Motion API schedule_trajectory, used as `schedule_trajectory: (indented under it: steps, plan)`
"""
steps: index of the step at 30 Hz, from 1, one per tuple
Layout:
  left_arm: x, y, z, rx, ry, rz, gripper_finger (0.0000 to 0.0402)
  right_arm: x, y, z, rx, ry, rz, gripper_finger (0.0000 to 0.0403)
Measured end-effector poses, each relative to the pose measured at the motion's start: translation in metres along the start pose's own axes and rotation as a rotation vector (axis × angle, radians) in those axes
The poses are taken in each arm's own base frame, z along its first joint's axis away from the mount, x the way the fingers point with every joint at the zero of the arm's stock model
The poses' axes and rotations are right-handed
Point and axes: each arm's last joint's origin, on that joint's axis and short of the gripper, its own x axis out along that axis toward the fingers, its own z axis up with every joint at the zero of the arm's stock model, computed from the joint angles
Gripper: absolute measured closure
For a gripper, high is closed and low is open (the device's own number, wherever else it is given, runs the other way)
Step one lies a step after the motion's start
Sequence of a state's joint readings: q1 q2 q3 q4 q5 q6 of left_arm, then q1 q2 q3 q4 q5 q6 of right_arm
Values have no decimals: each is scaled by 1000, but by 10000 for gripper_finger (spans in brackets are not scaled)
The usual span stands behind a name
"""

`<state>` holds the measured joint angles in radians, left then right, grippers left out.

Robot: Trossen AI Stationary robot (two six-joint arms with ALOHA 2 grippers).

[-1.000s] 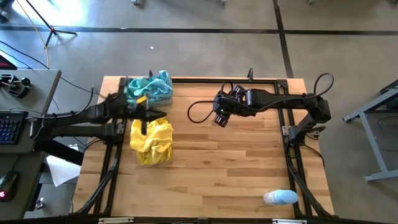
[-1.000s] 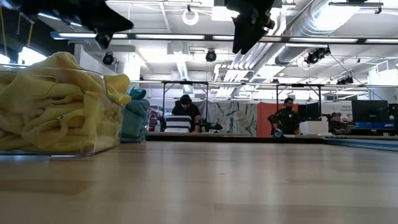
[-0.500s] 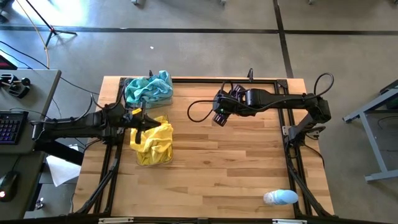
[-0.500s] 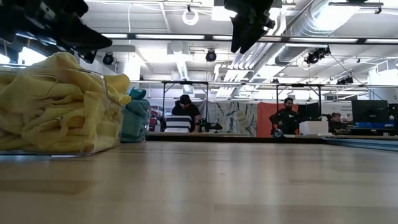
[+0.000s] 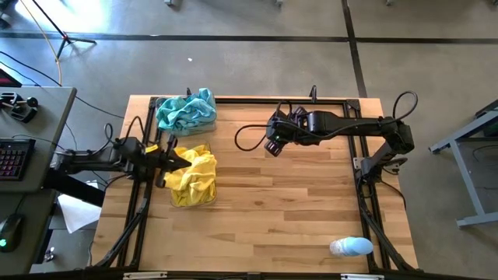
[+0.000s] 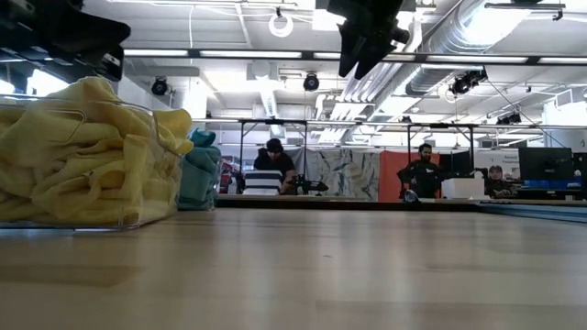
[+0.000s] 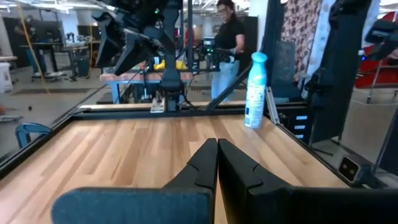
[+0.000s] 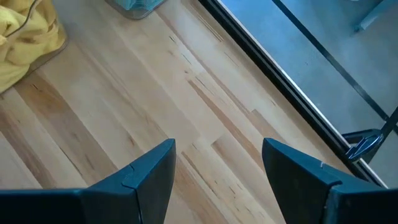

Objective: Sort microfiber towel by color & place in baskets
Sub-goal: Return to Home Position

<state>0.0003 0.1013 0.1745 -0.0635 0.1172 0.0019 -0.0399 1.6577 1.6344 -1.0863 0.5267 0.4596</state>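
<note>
Yellow microfiber towels (image 5: 194,177) lie heaped in a clear basket (image 6: 138,218) at the table's left. Teal towels (image 5: 187,110) fill the other basket at the far left corner, seen behind the yellow heap (image 6: 198,170) in the low view. My left gripper (image 5: 179,158) is shut and empty. It points level, above the yellow heap's left edge and clear of it (image 6: 69,37). My right gripper (image 5: 272,148) hangs open over the middle of the table, tipped downward, with bare wood between its fingers (image 8: 217,155).
A pale blue-and-white spray bottle (image 5: 350,247) stands near the table's front right corner. Black frame rails (image 5: 366,202) run along the table's edges. Bare wood (image 5: 280,210) stretches between the baskets and the right arm's base. People sit in the room behind (image 6: 271,165).
My left gripper, still shut, has drawn back toward the table's left edge and sunk a little, from between the two baskets to the yellow heap's left edge. The towels and baskets have not moved.
</note>
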Motion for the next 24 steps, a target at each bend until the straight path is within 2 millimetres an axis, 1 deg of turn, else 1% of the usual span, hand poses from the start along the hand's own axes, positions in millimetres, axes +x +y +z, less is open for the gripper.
schedule_trajectory:
  steps: [5,10,14,16,17,24]
  plan:
    - [-10,-2,1,18,-32,3,401,0,0,0,14,0,1,167]
    - [-9,-4,1,67,-73,-4,401,0,0,0,18,-4,3,167]
    - [-1,-4,-19,57,-100,-16,401,0,0,0,18,-4,1,167]
    - [1,-4,-25,50,-144,-10,401,0,0,0,18,-4,1,167]
    - [2,-4,-28,46,-138,3,401,0,0,0,18,-5,1,167]
    - [2,-1,-30,131,-112,88,401,0,0,1,18,-5,1,167]
